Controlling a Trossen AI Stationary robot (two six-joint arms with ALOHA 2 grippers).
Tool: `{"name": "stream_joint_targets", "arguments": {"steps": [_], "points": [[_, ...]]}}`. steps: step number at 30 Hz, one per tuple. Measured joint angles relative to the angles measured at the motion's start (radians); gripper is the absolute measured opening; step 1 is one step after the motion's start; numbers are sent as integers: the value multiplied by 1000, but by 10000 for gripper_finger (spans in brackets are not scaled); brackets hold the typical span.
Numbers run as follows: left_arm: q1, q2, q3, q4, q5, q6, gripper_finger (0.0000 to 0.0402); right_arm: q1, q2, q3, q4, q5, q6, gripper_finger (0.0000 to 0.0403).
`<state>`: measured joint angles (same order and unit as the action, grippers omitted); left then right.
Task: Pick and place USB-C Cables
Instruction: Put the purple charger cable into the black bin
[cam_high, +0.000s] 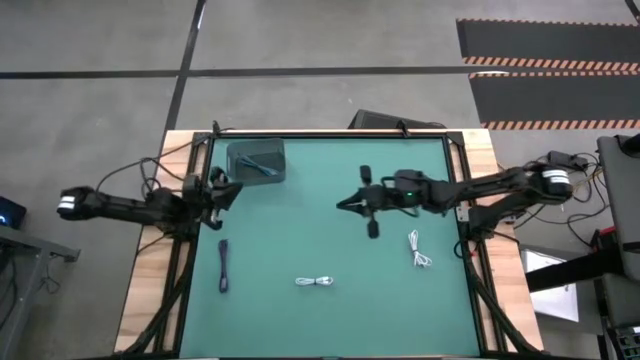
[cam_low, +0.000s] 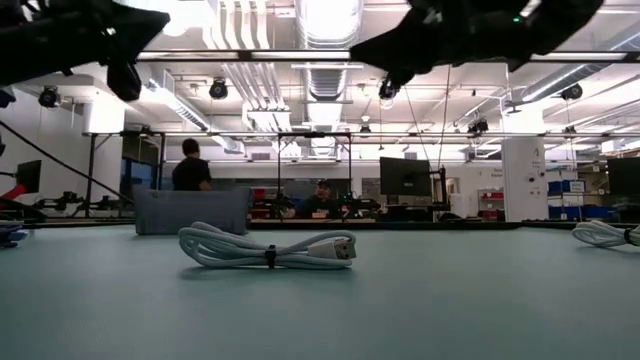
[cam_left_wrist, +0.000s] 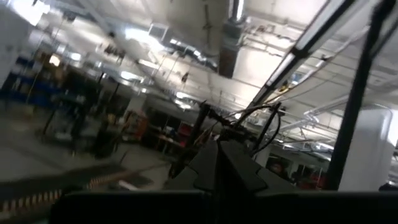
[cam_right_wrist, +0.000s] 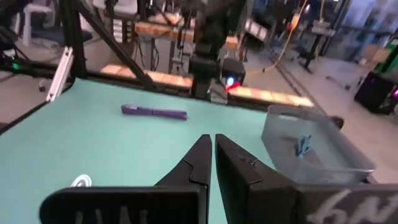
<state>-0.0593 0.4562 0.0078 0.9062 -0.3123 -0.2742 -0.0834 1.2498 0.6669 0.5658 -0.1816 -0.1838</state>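
Observation:
A dark slim cable (cam_high: 223, 267) lies on the green mat at the near left and also shows in the right wrist view (cam_right_wrist: 154, 112). One white looped cable (cam_high: 316, 282) lies near the front middle, close to the low camera (cam_low: 268, 248). A second white cable (cam_high: 419, 250) lies at the right (cam_low: 605, 233). A blue cable (cam_right_wrist: 303, 144) lies inside the grey box (cam_high: 257, 160). My left gripper (cam_high: 236, 189) is shut and empty, raised beside the box at the table's left edge. My right gripper (cam_high: 342, 204) is shut and empty, raised over the table's middle, pointing left.
The grey box (cam_right_wrist: 317, 146) stands at the far left of the mat (cam_low: 192, 212). Black frame rails run along the table's edges (cam_high: 460, 200). People show in the room behind the table (cam_low: 190, 165).

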Motion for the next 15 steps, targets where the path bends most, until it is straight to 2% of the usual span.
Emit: {"name": "stream_joint_targets", "arguments": {"steps": [11,15], "points": [[-4,261,41,-11,-9,-395,1,-2,-190,-115,1,1,-44,13],[-24,361,67,-102,-2,-601,1,-2,-220,-130,-18,0,-50,13]]}}
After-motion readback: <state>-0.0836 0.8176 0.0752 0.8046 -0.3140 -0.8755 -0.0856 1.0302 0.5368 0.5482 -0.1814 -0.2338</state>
